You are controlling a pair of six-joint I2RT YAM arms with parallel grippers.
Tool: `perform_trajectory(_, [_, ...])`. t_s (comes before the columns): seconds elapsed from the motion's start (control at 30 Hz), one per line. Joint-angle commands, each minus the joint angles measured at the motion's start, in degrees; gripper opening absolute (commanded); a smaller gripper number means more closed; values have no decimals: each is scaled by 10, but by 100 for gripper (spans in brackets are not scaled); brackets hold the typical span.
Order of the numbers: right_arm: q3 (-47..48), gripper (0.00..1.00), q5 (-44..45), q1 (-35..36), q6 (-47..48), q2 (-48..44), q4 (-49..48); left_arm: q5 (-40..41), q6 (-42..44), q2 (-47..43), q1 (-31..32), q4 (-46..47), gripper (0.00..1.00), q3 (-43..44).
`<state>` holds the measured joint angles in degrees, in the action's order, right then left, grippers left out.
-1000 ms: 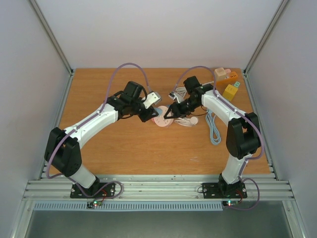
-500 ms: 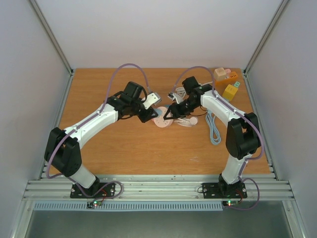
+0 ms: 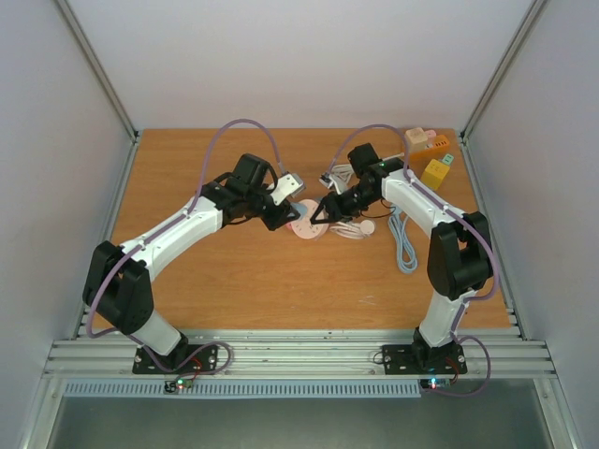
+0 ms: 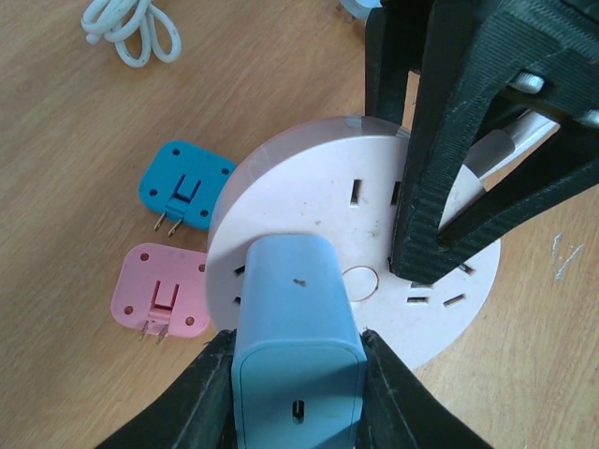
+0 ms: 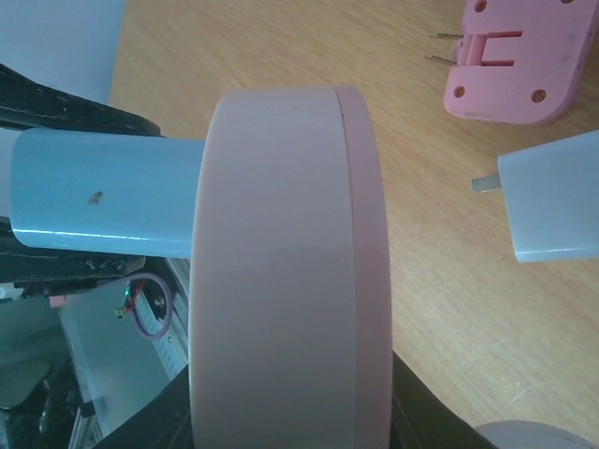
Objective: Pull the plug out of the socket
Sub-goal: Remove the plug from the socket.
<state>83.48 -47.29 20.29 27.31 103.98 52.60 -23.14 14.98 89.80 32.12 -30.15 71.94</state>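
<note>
A round pale pink socket [image 4: 374, 224] is held tilted above the table, also in the top view [image 3: 307, 223] and edge-on in the right wrist view [image 5: 290, 271]. A light blue plug [image 4: 298, 346] sits in its face; it shows in the right wrist view [image 5: 103, 192] too. My left gripper [image 4: 298, 393] is shut on the blue plug, one finger on each side. My right gripper [image 5: 281, 421] is shut on the socket's rim; its black fingers [image 4: 449, 159] reach over the socket's face.
A blue adapter [image 4: 187, 184] and a pink adapter [image 4: 164, 290] lie left of the socket. A white cable coil [image 4: 131, 28] lies further off. A white charger [image 5: 562, 196] and a pink adapter [image 5: 510, 61] lie nearby. Orange and yellow blocks [image 3: 432, 159] and a grey-blue cable [image 3: 404, 243] lie right.
My right arm stayed still with the socket. The left arm stays in place on the plug.
</note>
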Motion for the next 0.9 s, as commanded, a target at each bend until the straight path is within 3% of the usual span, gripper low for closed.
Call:
perform_trajectory(0.0, [13,1,94,-5,3,-1,-2,-22,-24,-25,-6,0,0,1])
perform_trajectory(0.23, [19,1,127,12,16,0,4,-26,-24,-23,-6,-7,0,5])
perform_trajectory(0.47, [21,1,44,-20,-6,-2,6,-20,-25,-36,-8,1,0,-2])
perform_trajectory(0.87, [12,1,60,-30,-12,-5,-5,-27,-28,-36,-12,5,0,-4])
